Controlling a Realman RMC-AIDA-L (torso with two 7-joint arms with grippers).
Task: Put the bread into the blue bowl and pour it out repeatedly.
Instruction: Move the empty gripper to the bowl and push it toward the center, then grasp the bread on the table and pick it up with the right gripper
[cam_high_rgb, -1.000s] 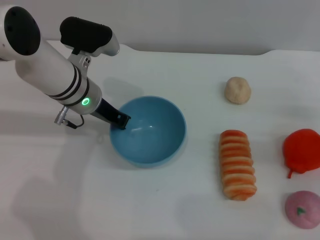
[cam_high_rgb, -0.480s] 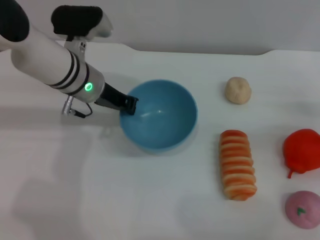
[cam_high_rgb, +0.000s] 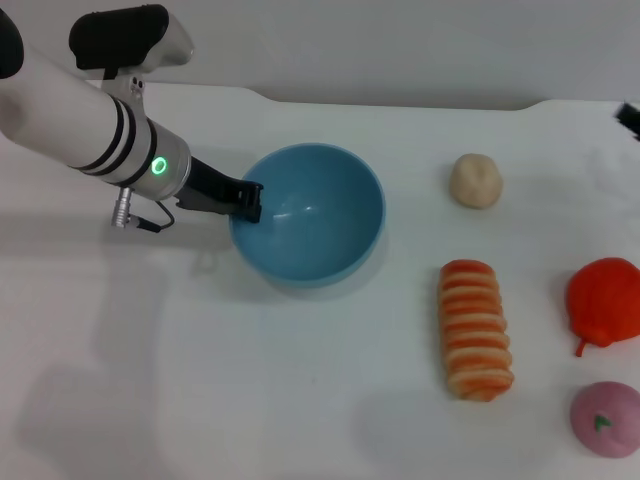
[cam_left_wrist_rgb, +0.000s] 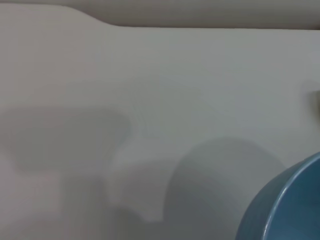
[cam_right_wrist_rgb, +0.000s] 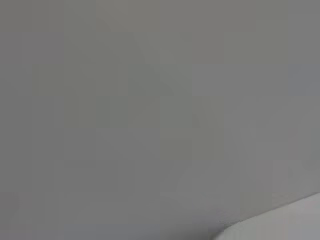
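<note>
The left gripper has its fingers clenched on the blue bowl's 9 o'clock rim. The bowl is empty; the bread lies on the surface toward 4 o'clock. That thin rim pinch could slip and drop the bowl. The right gripper's state cannot be told.

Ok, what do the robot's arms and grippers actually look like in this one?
The left arm is a white cylinder with black bands, a glowing green ring light, a black-topped housing and a thin cable looping beneath. Its left gripper is slim and black. Of the right arm, only a small dark tip shows at the head view's edge.
</note>
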